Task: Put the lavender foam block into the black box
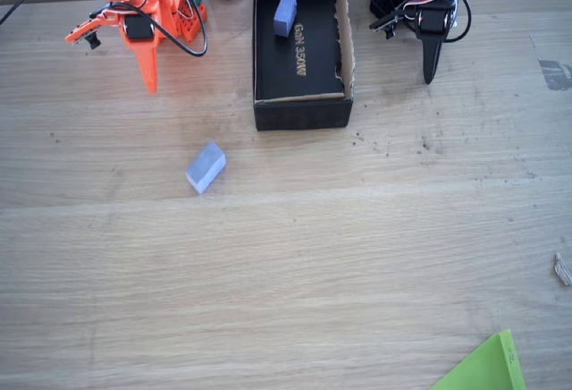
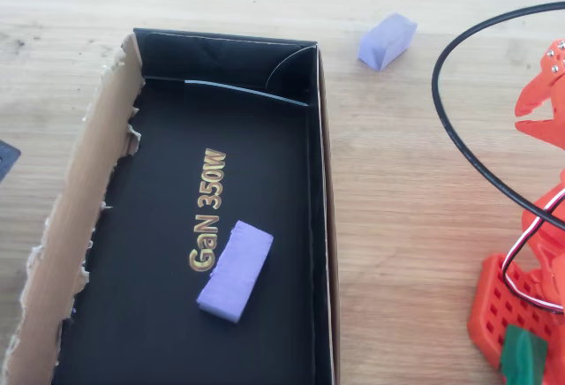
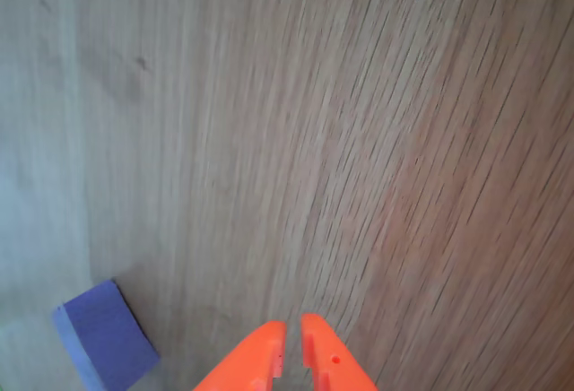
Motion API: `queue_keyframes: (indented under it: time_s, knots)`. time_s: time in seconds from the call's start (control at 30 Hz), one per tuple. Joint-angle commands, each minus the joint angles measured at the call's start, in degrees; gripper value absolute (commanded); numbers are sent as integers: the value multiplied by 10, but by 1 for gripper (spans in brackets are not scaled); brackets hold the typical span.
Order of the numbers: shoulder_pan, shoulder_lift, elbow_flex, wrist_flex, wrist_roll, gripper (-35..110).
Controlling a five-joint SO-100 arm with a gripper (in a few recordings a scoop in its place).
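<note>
A pale wooden worktop [image 1: 295,265] seen from a fixed view. An orange robot arm [image 1: 143,14] stands at the top left, its gripper [image 1: 150,81] pointing down toward the wood. In the wrist view the gripper [image 3: 293,337] shows two orange fingertips [image 3: 269,342] pressed nearly together with only a thin slit between them, holding nothing, above bare wood grain.

The black box [image 1: 343,46], an oblong cardboard tray with torn brown edges, sits at the top centre, just to the right of the arm. Gold lettering reading "GaN 350W" [image 1: 300,50] runs along its floor. One lavender foam piece [image 1: 285,14] lies inside the box, beside the lettering. The overhead view shows the same box [image 2: 88,182] and the piece [image 2: 235,270] lying flat on its black floor, touching the end of the lettering [image 2: 207,213].

The lavender foam block [image 1: 206,167] lies on the open worktop, below and to the left of the box and well apart from it, turned at a slant. In the overhead view it [image 2: 387,41] rests outside the box near one corner. In the wrist view the block [image 3: 106,335] lies at the lower left, near the fingertips but not touching them.

A green sheet corner [image 1: 483,368] lies at the bottom right of the fixed view.
</note>
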Motion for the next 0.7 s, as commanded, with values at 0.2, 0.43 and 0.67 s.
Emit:
queue_keyframes:
  time_s: [0.2, 0.43, 0.67]
  knots:
    - [33, 7, 3, -62, 57, 0]
    - [30, 7, -2, -62, 35, 0]
    - [6, 4, -60, -28, 69, 0]
